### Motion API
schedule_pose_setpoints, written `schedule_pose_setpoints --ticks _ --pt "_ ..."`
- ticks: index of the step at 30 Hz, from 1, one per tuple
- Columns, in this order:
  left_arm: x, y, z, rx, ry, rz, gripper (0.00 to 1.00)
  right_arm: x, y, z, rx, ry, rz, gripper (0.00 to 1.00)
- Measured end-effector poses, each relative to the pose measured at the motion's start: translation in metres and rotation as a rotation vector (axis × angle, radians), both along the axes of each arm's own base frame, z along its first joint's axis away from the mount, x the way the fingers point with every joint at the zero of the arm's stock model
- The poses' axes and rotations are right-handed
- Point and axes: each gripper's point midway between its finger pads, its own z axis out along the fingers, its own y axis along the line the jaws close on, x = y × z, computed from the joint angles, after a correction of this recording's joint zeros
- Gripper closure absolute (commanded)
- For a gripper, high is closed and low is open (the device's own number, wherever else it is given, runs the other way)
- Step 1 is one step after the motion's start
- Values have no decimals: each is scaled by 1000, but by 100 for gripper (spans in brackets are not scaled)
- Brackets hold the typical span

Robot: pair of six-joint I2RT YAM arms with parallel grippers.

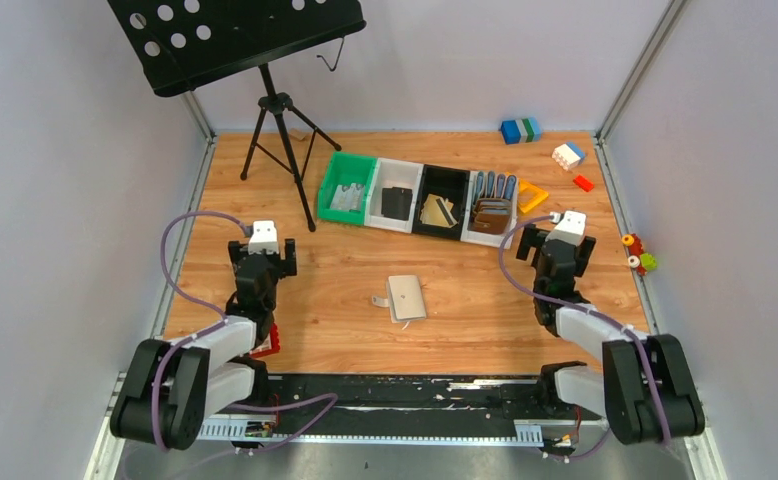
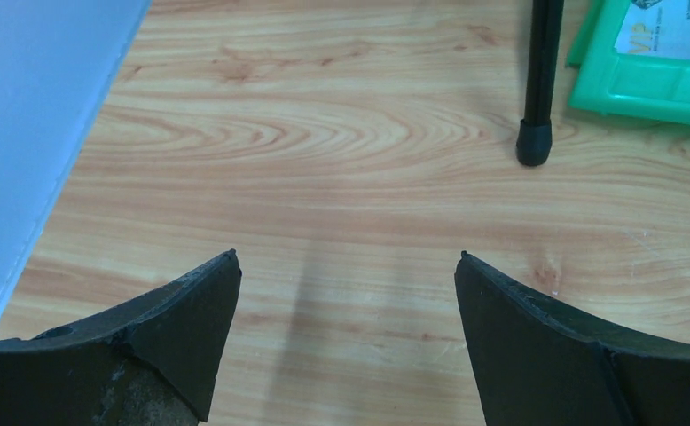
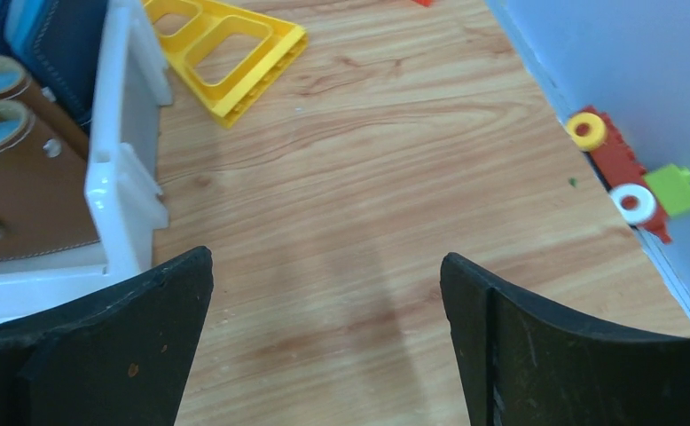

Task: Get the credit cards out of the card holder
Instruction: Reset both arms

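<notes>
**A:** Where is the card holder (image 1: 406, 297)?

**B:** It lies flat on the tabletop (image 1: 335, 290), about the middle, between the two arms and well apart from both. It is folded shut, and its strap tab (image 1: 380, 301) sticks out on the left.

**A:** And the left tool (image 2: 348, 257)?

**B:** It is spread wide with nothing between the fingers. It hangs over bare wood, with the tripod foot (image 2: 534, 142) and the green bin (image 2: 643, 98) ahead of it.

**A:** The right tool (image 3: 326, 253)?

**B:** That one is wide too, and holds nothing. It sits just beside the white bin (image 3: 124, 177) that holds the brown wallets (image 3: 22, 177), and a yellow frame (image 3: 226, 53) lies farther off.

**A:** Any cards in sight?

**B:** Yes, in the row of bins at the back. A gold card (image 1: 437, 212) lies in the black bin (image 1: 445, 172), and a black card (image 1: 397, 201) lies in the other white bin (image 1: 391, 227). Whether the holder has any inside, I cannot tell.
</notes>
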Motion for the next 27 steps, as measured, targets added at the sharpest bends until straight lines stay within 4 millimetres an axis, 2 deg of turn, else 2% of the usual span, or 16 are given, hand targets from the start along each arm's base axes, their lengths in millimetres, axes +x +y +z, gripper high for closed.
schedule_pose_setpoints --ticks 5,8,10,12,14,18,27 --pt "15 5 3 3 -50 -20 7 13 7 -4 -25 -16 91 0" --pt "23 9 -10 -9 -43 -37 6 17 4 -1 -25 -69 116 1" --pt "22 7 -19 -13 -8 -56 1 20 4 -10 -26 -76 129 0" --pt "25 3 -16 -18 -20 -77 0 20 6 -26 -33 -43 151 0" --pt "29 0 -10 -22 -41 -92 0 19 9 -32 -33 -21 174 0" --pt "32 -3 -4 -26 -63 -105 0 23 11 -22 -33 -54 186 0" --pt "33 -4 -3 -28 -66 -113 0 23 12 -21 -34 -54 192 0"
